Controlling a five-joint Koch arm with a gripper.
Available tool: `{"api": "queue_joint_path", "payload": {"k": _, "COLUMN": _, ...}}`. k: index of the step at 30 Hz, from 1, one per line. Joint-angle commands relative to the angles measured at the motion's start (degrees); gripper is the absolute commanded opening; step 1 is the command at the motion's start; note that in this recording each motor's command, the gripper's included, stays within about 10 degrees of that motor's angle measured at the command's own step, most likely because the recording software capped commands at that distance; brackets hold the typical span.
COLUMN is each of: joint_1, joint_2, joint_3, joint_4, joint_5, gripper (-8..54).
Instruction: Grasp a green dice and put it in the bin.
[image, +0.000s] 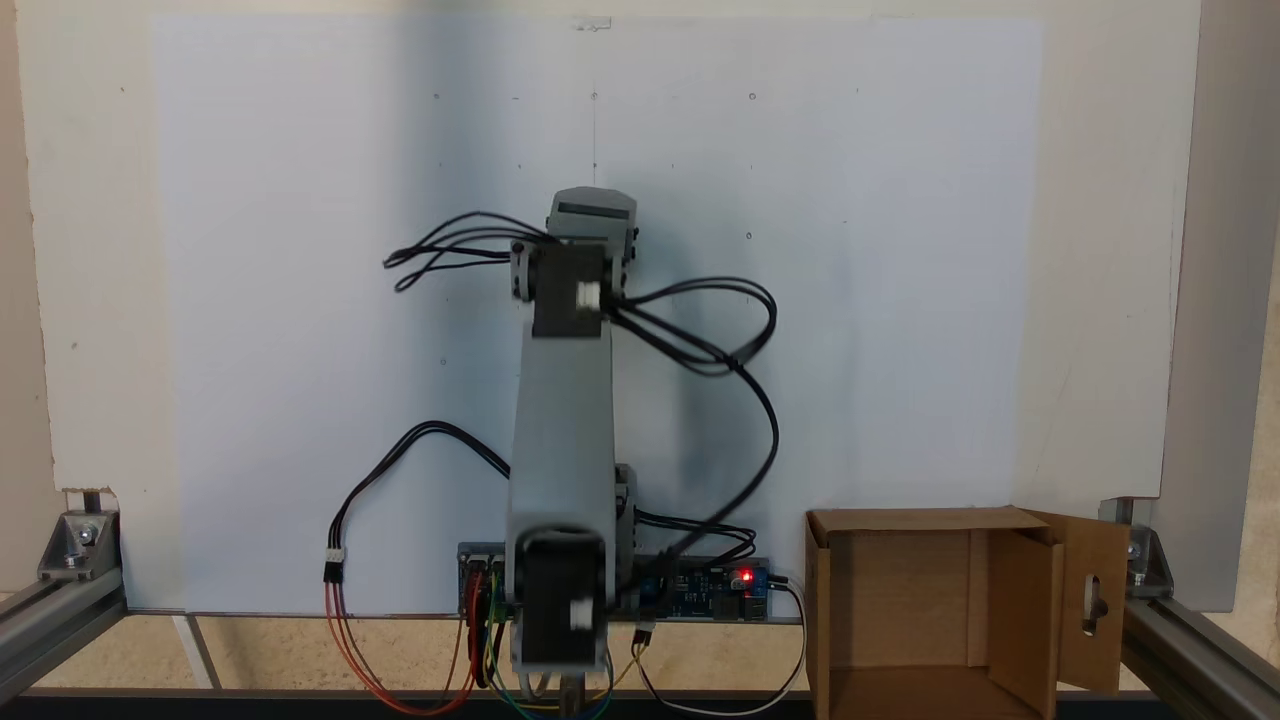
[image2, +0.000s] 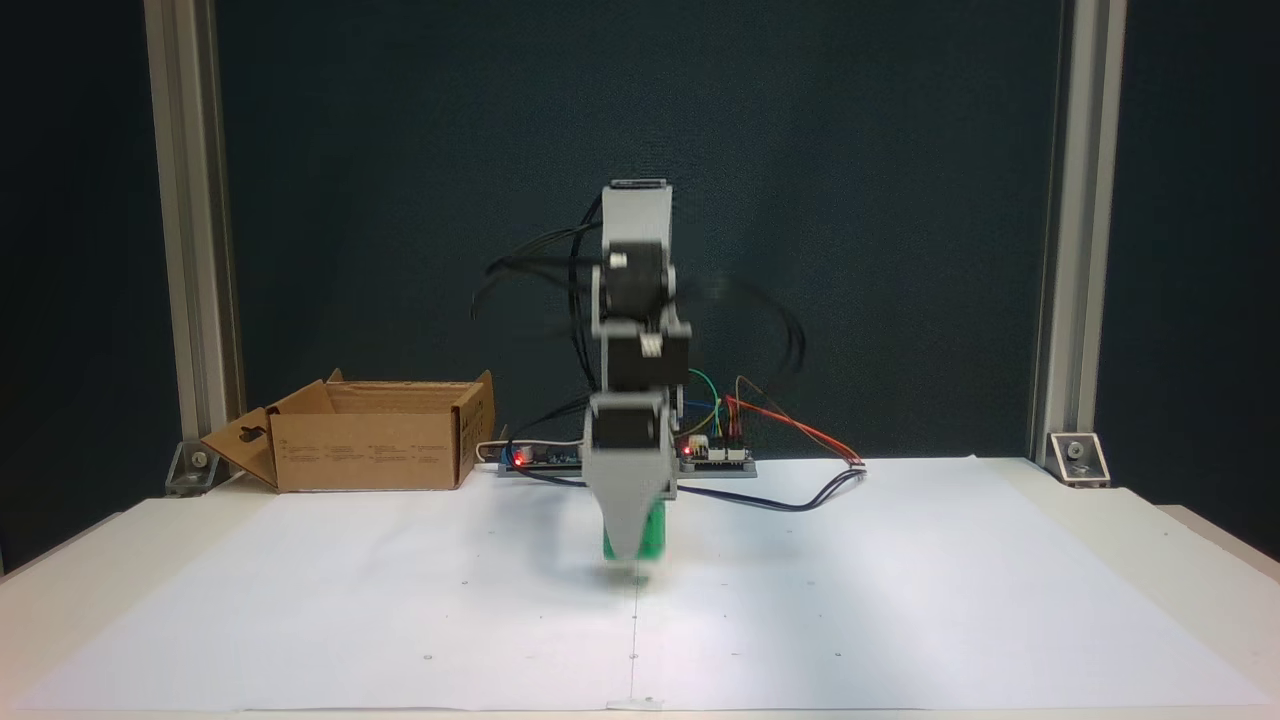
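In a fixed view, the green dice (image2: 652, 535) shows as a blurred green block right behind the grey pointed finger (image2: 625, 510) of my gripper (image2: 632, 566), low over the white sheet near the table's middle. One jaw stands in front of the other, so the gap between them is hidden. I cannot tell whether the dice rests on the sheet or hangs just above it. The bin (image2: 370, 455), a brown cardboard box with a slotted flap, stands at the back left. From above, the bin (image: 920, 520) is at the lower right, and the arm's wrist (image: 590, 215) covers the gripper and the dice.
A circuit board (image2: 720, 455) with coloured wires lies behind the arm's base, and black cables loop around the arm. Aluminium frame posts (image2: 1060, 250) stand at the table's back corners. White paper (image2: 900, 600) covers the table.
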Motion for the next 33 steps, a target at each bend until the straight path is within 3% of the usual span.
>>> {"api": "queue_joint_path", "payload": {"k": 1, "joint_1": 1.0, "joint_2": 6.9, "joint_3": -1.8, "joint_4": 1.2, "joint_5": 2.2, "gripper": 11.5}}
{"api": "queue_joint_path", "payload": {"k": 12, "joint_1": 11.2, "joint_2": 21.8, "joint_3": -19.2, "joint_4": 13.4, "joint_5": 0.6, "gripper": 11.5}}
{"api": "queue_joint_path", "payload": {"k": 26, "joint_1": 56.8, "joint_2": 22.1, "joint_3": -22.7, "joint_4": 14.7, "joint_5": -18.9, "gripper": 11.5}}
{"api": "queue_joint_path", "payload": {"k": 33, "joint_1": 77.4, "joint_2": 15.6, "joint_3": -22.7, "joint_4": 14.6, "joint_5": -27.7, "gripper": 11.5}}
